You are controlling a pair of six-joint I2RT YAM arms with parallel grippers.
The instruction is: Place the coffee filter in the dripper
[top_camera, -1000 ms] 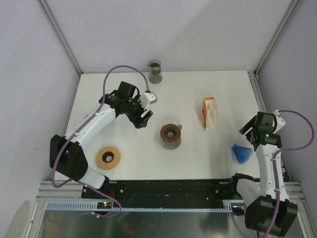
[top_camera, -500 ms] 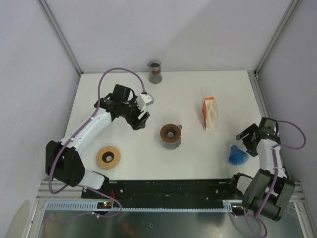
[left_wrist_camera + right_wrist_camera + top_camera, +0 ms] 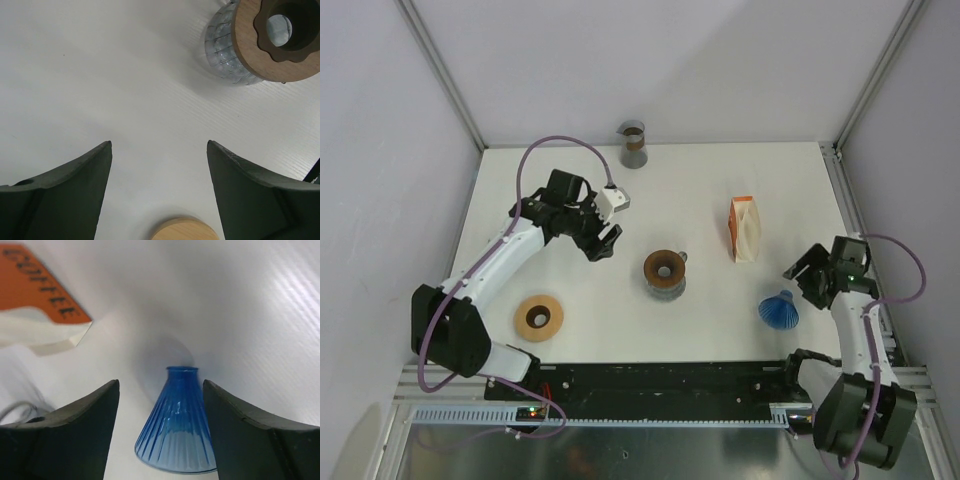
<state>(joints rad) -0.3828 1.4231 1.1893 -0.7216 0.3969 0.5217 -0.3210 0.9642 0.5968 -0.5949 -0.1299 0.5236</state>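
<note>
Coffee filter: the white paper coffee filters sit in an orange-and-white packet on the right half of the white surface, just beyond the dripper. None is held and none is in the dripper.
Round wooden ring: lies near left, well apart from the work, so it is little risk.
Blue ribbed cone dripper: sits near right, with its narrow neck pointing away from the wrist and its mouth not facing up. It lies tipped on its side.
Right gripper: its jaws stand apart, with a gap showing between one of them and the dripper, and whether the other touches it is unclear. It has no firm hold of anything.
Risk at the dripper: if one finger meets it first, the light cone may skid or roll, and its sloped wall may slip out of a squeeze. Unless it is righted mouth-up, no filter can seat.
Clear glass carafe with wooden collar: stands at centre, where a swing carrying the dripper could knock it.
Left gripper: wide open and empty over bare surface left of the carafe. A reach for the packet would pass the carafe.
Packet risk: the thin filters may come out several together, or the packet may drag.
</note>
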